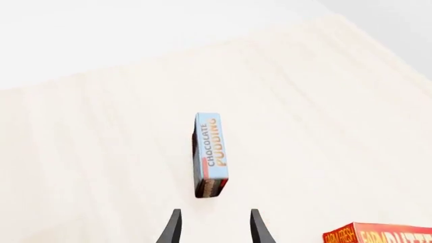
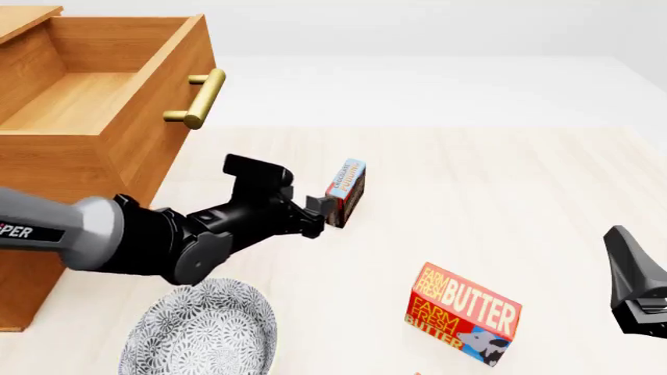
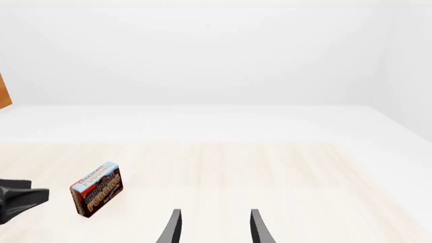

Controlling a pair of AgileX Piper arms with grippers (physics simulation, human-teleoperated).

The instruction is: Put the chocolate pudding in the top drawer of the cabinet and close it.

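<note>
The step in hand looks like the approach to the pick. The small thin chocolate pudding box with its light blue top and brown-and-red sides (image 2: pixel 346 192) stands on a long edge on the pale wood-grain worktop (image 2: pixel 501 195), a little tilted, not yet lifted. The black left gripper (image 2: pixel 325 209) sits just beside its near end, fingers apart and holding nothing; whether they touch the box I cannot tell. The medium-brown wooden cabinet (image 2: pixel 62 180) has its top drawer (image 2: pixel 94 94) already pulled out, brass bar handle (image 2: pixel 198 100) facing the box.

Next, I judge, the fingers must straddle the narrow faces and close squarely, or the box may tip.

The black right gripper (image 3: pixel 212 228) is open and idle, well apart. A red-orange butter box (image 2: pixel 461 312) and a grey patterned plate (image 2: pixel 203 332) lie nearer. Plain white walls surround the worktop.
</note>
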